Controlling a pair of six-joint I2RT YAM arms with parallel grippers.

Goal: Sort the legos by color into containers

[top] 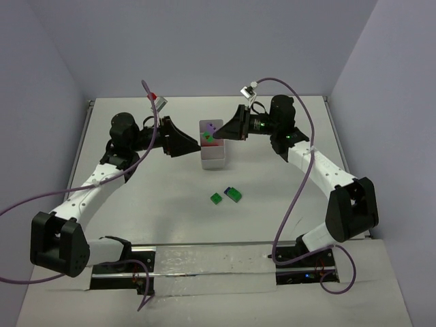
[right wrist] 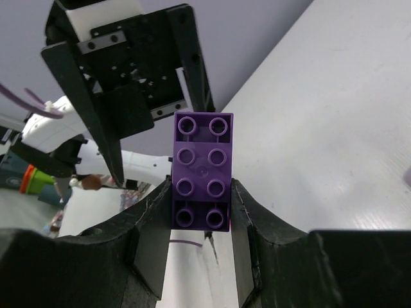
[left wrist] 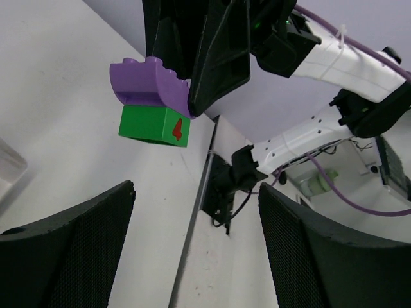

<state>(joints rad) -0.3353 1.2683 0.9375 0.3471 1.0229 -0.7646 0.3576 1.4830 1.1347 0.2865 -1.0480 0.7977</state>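
Note:
My right gripper point(top: 216, 135) is shut on a purple lego point(right wrist: 202, 160) and holds it in the air over the white three-compartment tray point(top: 214, 161). A green lego with a red "4" point(left wrist: 156, 125) is stuck under the purple one point(left wrist: 151, 80); the pair also shows in the top view point(top: 209, 135). My left gripper point(top: 196, 144) is open and empty just left of the tray, facing the right gripper; its fingers point(left wrist: 70, 250) frame the bottom of the left wrist view. Something reddish point(top: 212, 147) lies in the tray.
A green lego point(top: 216, 198) and a green and dark blue lego point(top: 233, 194) lie on the table in front of the tray. The table's back edge meets the wall behind the tray. The left gripper point(right wrist: 128, 83) fills the upper left of the right wrist view.

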